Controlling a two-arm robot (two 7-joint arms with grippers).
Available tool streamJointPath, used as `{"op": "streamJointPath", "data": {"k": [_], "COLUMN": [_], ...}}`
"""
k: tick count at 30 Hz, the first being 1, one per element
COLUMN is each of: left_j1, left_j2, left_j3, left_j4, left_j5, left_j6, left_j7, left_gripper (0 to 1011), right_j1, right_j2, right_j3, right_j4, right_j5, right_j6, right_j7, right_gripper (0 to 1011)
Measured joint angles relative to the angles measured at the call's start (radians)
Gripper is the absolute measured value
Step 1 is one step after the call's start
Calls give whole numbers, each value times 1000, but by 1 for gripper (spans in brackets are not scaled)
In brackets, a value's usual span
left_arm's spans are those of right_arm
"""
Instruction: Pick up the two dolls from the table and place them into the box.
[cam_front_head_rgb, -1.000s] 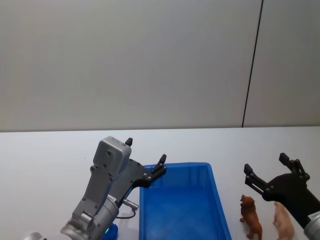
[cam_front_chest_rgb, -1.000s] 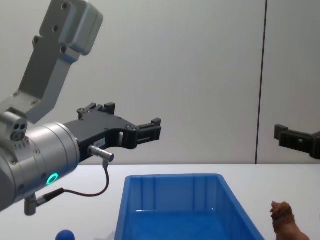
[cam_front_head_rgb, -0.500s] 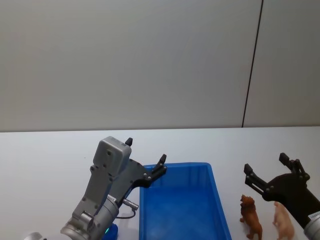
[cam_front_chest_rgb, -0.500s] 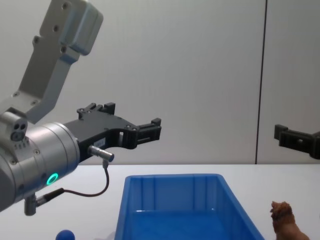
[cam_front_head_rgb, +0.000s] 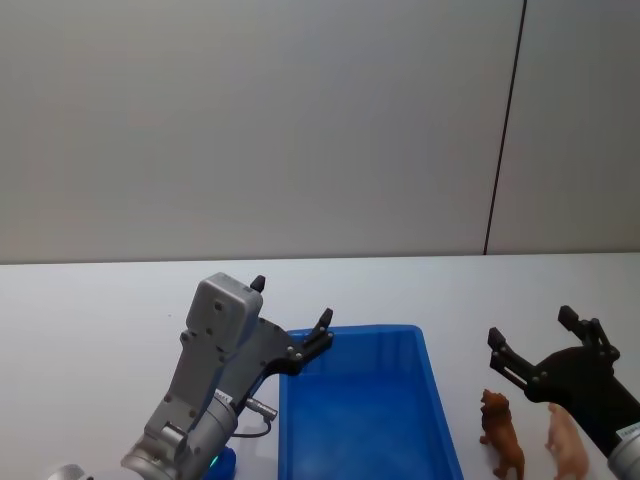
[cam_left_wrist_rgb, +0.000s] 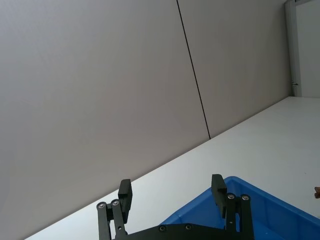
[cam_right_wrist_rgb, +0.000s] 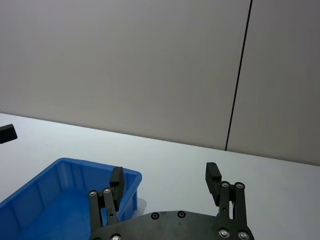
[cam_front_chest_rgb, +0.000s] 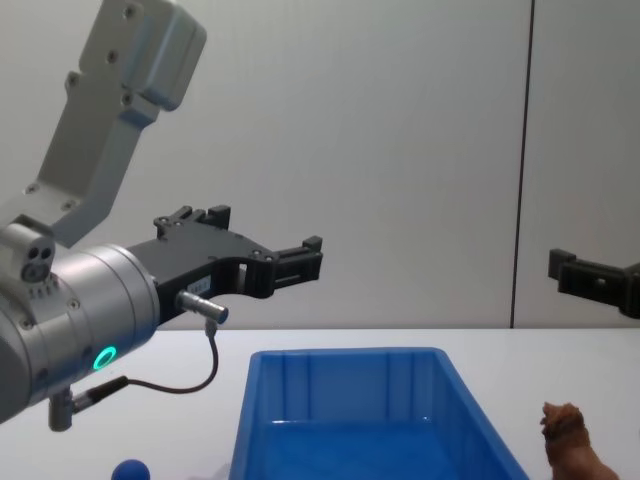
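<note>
my right fingers (cam_front_head_rgb: 497, 342) hang spread, empty, lower right, just above the brown doll (cam_front_head_rgb: 502, 440) and pale doll (cam_front_head_rgb: 567, 445) on the surface (cam_front_head_rgb: 470, 290); left fingers (cam_front_head_rgb: 324, 322) spread by the box (cam_front_head_rgb: 350, 330), lower centre (nothing has moved: no pick begun).

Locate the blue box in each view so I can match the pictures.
Head view: box at bottom centre, with the brown doll on its right.
Chest view: box at bottom centre.
Left wrist view: box beyond the left hand, its corner behind one finger.
Right wrist view: box beyond the right hand.
Shared landmark: the dark vertical wall seam.
</note>
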Motion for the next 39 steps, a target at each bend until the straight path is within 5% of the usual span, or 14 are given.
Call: {"op": "streamJointPath", "data": {"k": [21, 39], "left_j1": [0, 0], "left_j2": [0, 0], "left_j3": [0, 0], "left_j4": [0, 0], "left_j5": [0, 0], "left_j6": [0, 0], "left_j7": [0, 0], "left_gripper": [1001, 1001], "right_j1": [-34, -96], "right_j2": [18, 37], "right_j3": [21, 42], "right_j4": [-14, -16], "right_j5": [14, 44], "right_j6": [22, 117], "right_j7": [-62, -145], "right_gripper": [1001, 1001]}}
